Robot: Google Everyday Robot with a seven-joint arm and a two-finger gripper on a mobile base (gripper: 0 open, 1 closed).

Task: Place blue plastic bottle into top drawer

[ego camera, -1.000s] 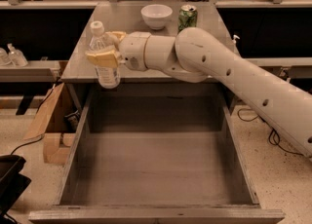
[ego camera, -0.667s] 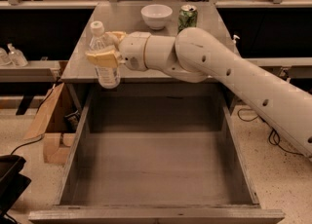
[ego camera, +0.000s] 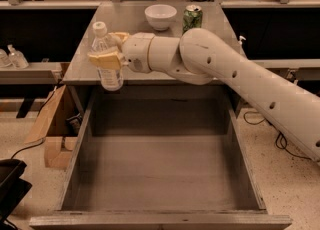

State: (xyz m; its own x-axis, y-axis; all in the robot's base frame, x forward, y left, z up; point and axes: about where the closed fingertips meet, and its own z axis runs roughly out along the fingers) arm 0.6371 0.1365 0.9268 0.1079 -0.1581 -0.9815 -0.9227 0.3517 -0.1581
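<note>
Tool [ego camera: 111, 49] on the big white arm [ego camera: 235, 76] is at 10 o'clock in the camera view. Its yellow fingers [ego camera: 102, 60] are half open and opening around the tall clear blue plastic bottle [ego camera: 111, 78] with a white cap. The bottle stands upright over the front left edge of the grey tabletop [ego camera: 130, 31], above the back of the wide open grey wooden top drawer [ego camera: 150, 220]. At 12 o'clock sits a round white bowl [ego camera: 160, 16]. A green drink can [ego camera: 192, 17] is at the bowl's 3 o'clock.
</note>
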